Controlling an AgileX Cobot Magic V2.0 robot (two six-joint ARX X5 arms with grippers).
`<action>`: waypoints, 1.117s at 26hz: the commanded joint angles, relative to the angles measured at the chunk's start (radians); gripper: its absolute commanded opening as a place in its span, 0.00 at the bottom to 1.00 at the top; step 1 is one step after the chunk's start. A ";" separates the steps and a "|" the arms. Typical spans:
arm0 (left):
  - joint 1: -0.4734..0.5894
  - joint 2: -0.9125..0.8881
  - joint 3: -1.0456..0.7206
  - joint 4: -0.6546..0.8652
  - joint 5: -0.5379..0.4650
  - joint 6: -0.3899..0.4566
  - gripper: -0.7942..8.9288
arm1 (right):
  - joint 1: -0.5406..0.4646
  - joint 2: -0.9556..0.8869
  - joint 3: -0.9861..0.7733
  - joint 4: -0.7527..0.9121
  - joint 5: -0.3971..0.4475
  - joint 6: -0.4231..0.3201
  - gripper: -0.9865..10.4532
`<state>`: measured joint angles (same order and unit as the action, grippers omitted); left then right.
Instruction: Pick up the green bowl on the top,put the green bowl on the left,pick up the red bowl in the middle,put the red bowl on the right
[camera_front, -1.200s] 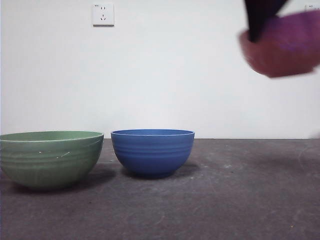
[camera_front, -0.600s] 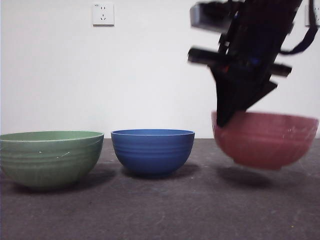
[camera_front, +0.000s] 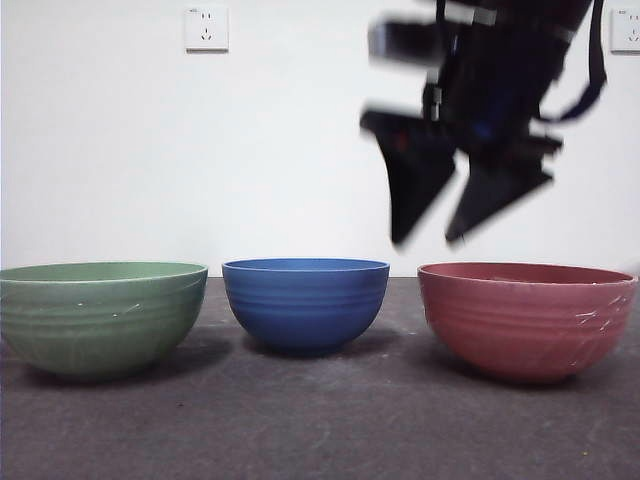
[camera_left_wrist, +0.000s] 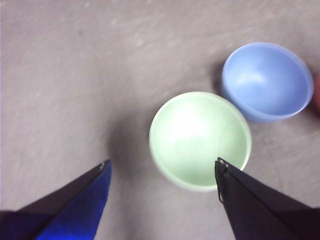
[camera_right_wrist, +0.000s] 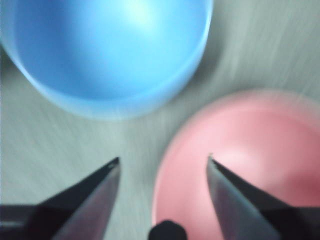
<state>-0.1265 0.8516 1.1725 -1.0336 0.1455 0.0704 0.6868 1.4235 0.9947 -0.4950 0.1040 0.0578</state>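
Observation:
The red bowl (camera_front: 527, 318) rests upright on the table at the right, and its rim (camera_right_wrist: 250, 165) shows in the right wrist view. My right gripper (camera_front: 430, 240) hangs open a little above the bowl's left rim, holding nothing; its midpoint (camera_right_wrist: 163, 160) lies just right of the gap between the red and blue bowls. The green bowl (camera_front: 100, 315) sits upright at the left. From high above, the left wrist view looks down into the green bowl (camera_left_wrist: 200, 140), with my left gripper (camera_left_wrist: 162, 165) open and empty above it.
A blue bowl (camera_front: 305, 303) stands in the middle between the other two, also seen as the blue bowl (camera_left_wrist: 265, 80) and the blue bowl (camera_right_wrist: 107, 50). A wall socket (camera_front: 206, 29) is on the white wall behind. The dark tabletop (camera_front: 320, 430) stretches in front.
The right arm came down with the red bowl, set it on the table at the right, opened its jaws and lifted off. The green and blue bowls stayed still.

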 joint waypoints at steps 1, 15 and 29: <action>0.002 -0.002 -0.003 0.091 0.106 0.008 0.43 | -0.001 -0.112 -0.005 0.098 0.005 -0.092 0.36; -0.002 -0.159 -0.371 0.502 0.159 -0.063 0.07 | -0.275 -0.676 -0.190 0.202 -0.098 -0.134 0.07; -0.002 -0.348 -0.578 0.591 0.124 -0.131 0.08 | -0.294 -0.843 -0.427 0.329 0.004 -0.067 0.09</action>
<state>-0.1268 0.5026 0.5987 -0.4423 0.2722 -0.0460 0.3935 0.5831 0.5728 -0.1749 0.0986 -0.0296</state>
